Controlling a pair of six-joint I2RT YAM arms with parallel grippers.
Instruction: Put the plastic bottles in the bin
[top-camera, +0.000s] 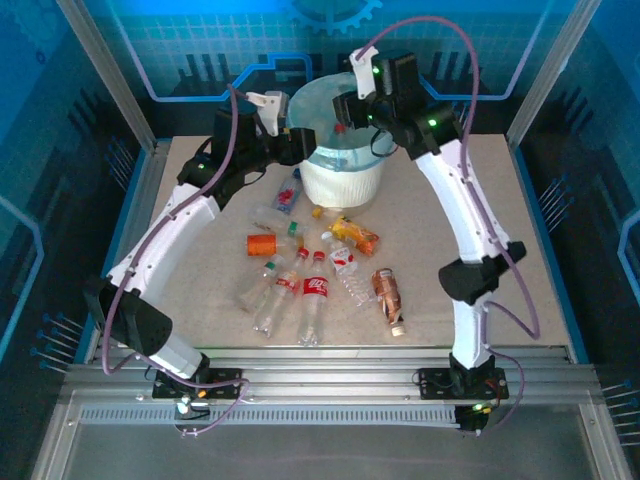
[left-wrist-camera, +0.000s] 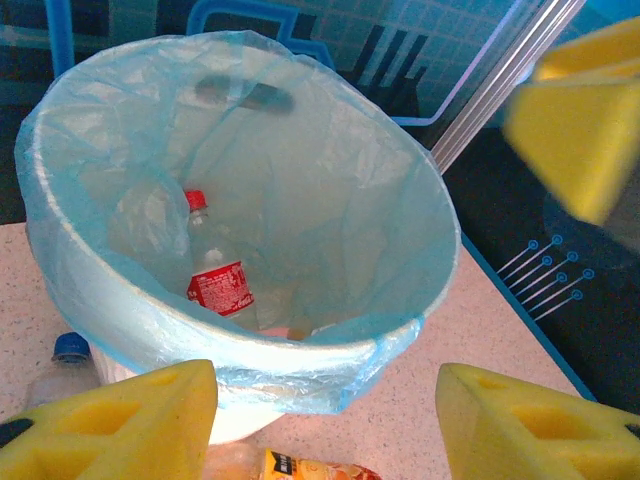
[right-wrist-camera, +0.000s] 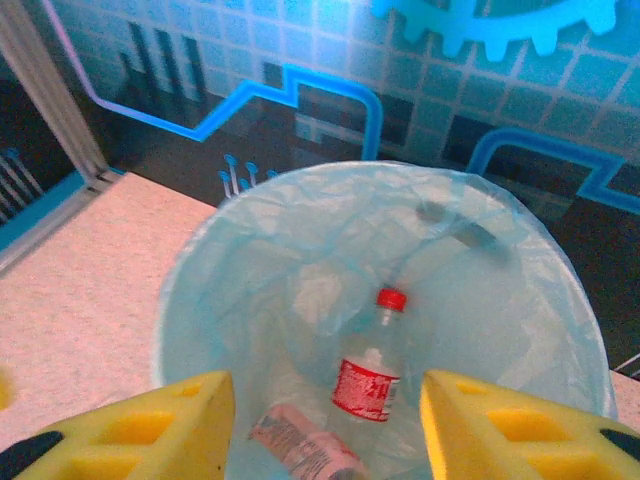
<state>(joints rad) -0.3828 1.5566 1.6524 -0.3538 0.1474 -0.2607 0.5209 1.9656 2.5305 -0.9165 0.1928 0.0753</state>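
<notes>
The bin (top-camera: 345, 180), white with a light-blue liner, stands at the back of the table. My right gripper (top-camera: 356, 100) hangs open over it; in the right wrist view its jaws (right-wrist-camera: 328, 410) stand wide apart with nothing between them. Below lie a red-capped, red-labelled bottle (right-wrist-camera: 368, 378) and a pink-labelled one (right-wrist-camera: 300, 445) inside the bin (right-wrist-camera: 190, 300). My left gripper (top-camera: 283, 128) is beside the bin's left rim, jaws (left-wrist-camera: 325, 400) open and empty above the rim (left-wrist-camera: 300, 350). The red-labelled bottle (left-wrist-camera: 220, 285) shows inside. Several plastic bottles (top-camera: 316, 295) lie on the table.
Loose bottles are spread mid-table: an orange one (top-camera: 262, 243), a brown one (top-camera: 388, 290), an orange-yellow one (top-camera: 357, 233) and a blue-capped one (top-camera: 288, 192) by the bin's foot (left-wrist-camera: 65, 360). A blurred yellow pad (left-wrist-camera: 590, 110) crosses the left wrist view. Metal frame posts flank the table.
</notes>
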